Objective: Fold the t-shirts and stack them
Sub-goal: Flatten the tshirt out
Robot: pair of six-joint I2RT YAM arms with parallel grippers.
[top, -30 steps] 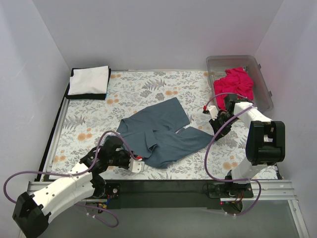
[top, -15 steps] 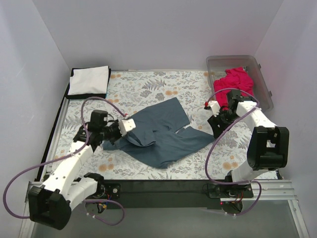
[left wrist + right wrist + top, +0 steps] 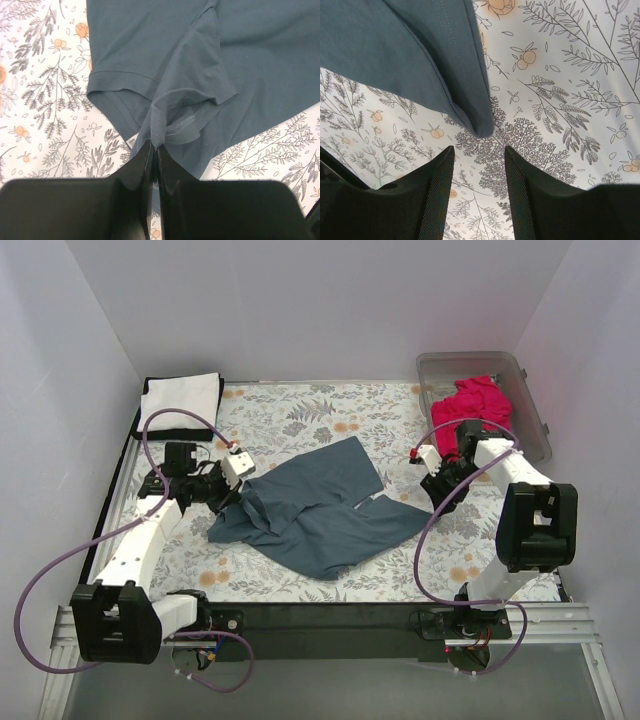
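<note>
Two are lying stacked, white shirt (image 3: 180,400) on black shirt (image 3: 180,433); left gripper (image 3: 154,147) is clamping the blue shirt (image 3: 320,515), right gripper (image 3: 479,150) gaping empty, pink shirt (image 3: 478,405) waiting

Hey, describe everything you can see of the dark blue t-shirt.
The slate-blue t-shirt looks like soft, matte knit fabric with stitched hems. It lies rumpled and unfolded on the floral cloth, about mid-table. The left hand is shut on a pinched fold at its left edge, which draws the fabric into a ridge. Its right corner lies just ahead of the open right hand, untouched.
</note>
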